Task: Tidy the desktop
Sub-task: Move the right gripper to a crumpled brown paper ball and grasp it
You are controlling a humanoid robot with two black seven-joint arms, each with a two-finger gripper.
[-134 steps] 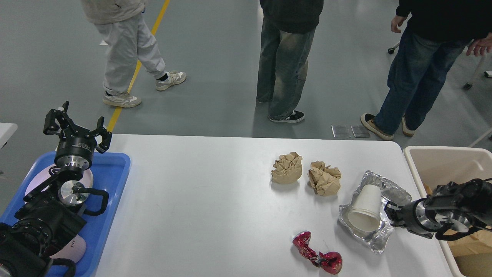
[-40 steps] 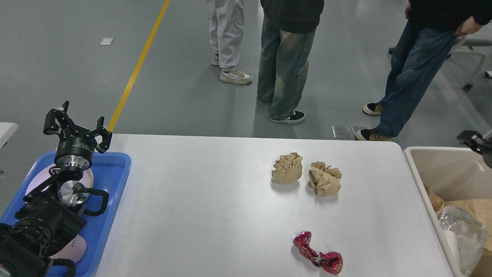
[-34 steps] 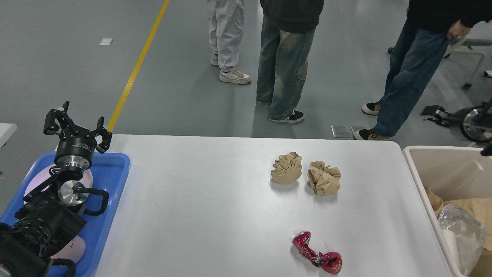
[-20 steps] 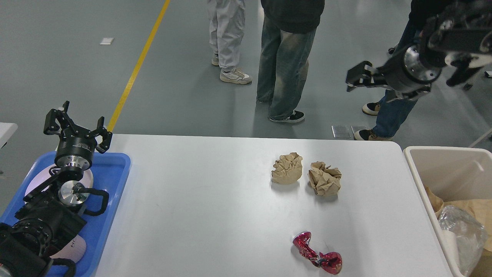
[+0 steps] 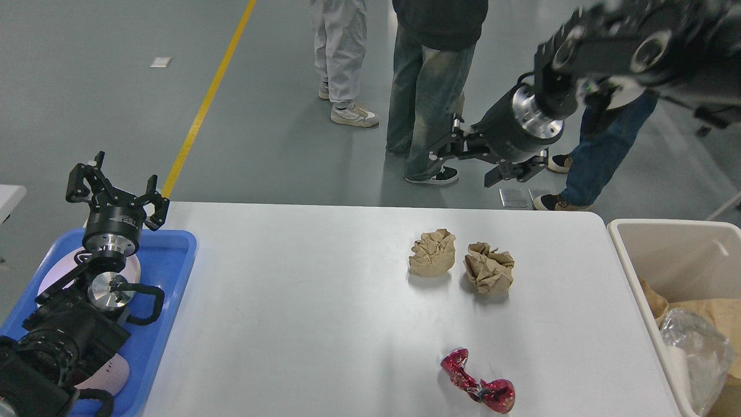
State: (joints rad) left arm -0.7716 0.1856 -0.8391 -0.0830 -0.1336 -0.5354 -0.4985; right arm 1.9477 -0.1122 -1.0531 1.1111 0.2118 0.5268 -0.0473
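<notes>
white desktop (image 5: 324, 313) bears two paper balls (image 5: 432, 252); both grippers, left (image 5: 116, 184) and right (image 5: 463, 157), gape empty.

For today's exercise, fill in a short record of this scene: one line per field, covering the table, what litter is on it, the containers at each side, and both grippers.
surface: white desktop
litter on desktop: two crumpled brown paper balls, side by side; red crumpled wrapper near the front edge
left container: blue tray
right container: beige bin, holding foil and brown paper
left gripper: open, empty, above the tray
right gripper: open, empty, raised beyond the far table edge
</notes>
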